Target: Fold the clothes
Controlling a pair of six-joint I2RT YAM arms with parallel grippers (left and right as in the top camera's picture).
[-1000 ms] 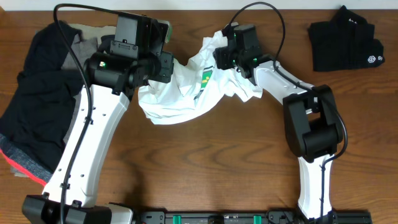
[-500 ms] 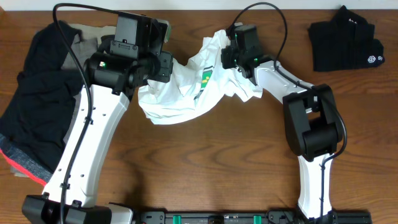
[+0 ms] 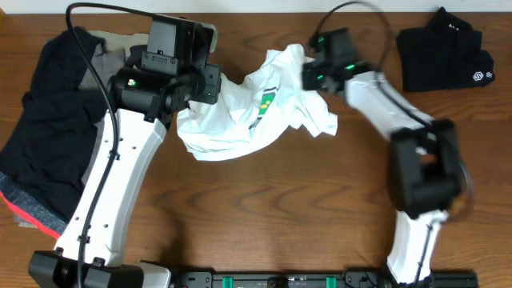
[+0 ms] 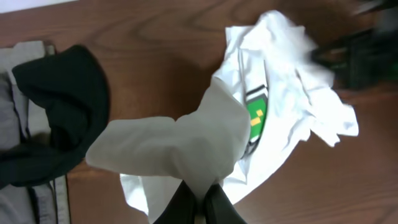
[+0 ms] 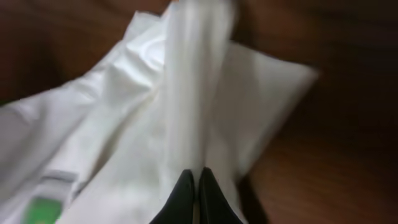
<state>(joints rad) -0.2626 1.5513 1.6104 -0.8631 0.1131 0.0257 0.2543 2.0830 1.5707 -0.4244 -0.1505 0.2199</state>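
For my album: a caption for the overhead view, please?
Left gripper and right gripper pinch a crumpled white T-shirt on the table.

I see a brown wooden table filling my overhead view (grain running side to side), evenly lit, with a thin pale strip at 12 o'clock.

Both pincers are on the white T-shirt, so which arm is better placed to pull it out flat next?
Probably right: the right pincer is shut on the white T-shirt with bare table beyond it; the left pincer, also gripping, sits nearer the dark clothes pile.
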